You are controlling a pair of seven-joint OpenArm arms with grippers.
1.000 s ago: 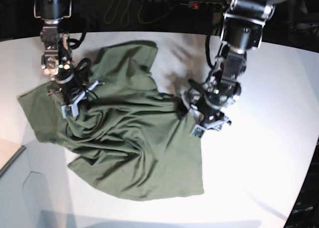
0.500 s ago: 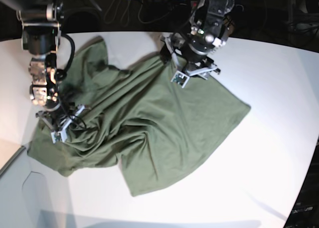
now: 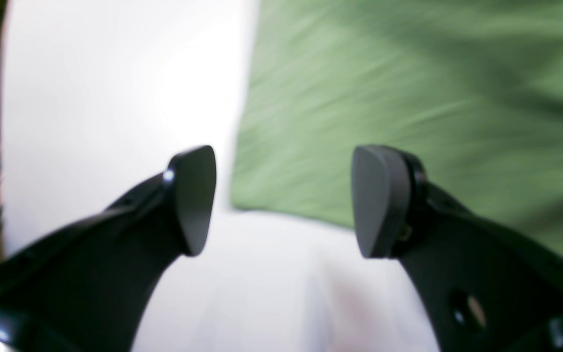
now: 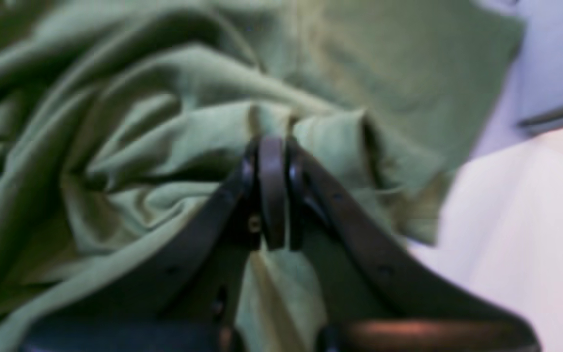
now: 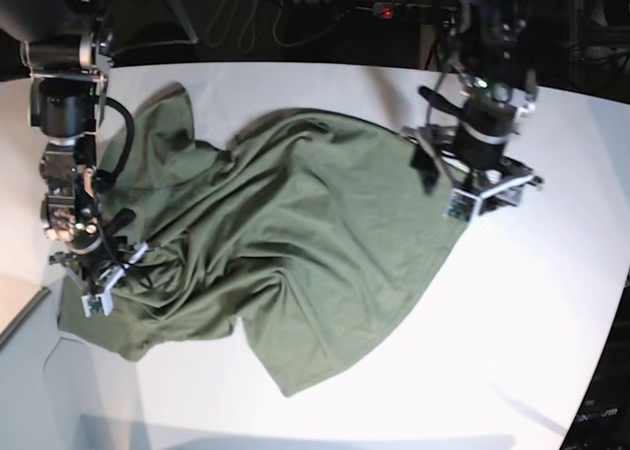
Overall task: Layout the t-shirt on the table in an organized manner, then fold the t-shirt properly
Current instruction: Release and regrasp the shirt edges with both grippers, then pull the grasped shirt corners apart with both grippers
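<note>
Olive t-shirt (image 4: pixel 174 146) pinched by right end effector (image 4: pixel 271 146), visible only from wrist.

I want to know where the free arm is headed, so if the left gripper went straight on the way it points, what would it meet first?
Probably the corner edge of the olive-green cotton t-shirt, lying on the glossy white table. The left gripper is open and empty, and that corner sits right between its fingertips; depth is unclear.

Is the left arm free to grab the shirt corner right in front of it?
Probably yes. The left gripper is open and empty, and the t-shirt corner lies flat on bare table just ahead, nothing between.
</note>
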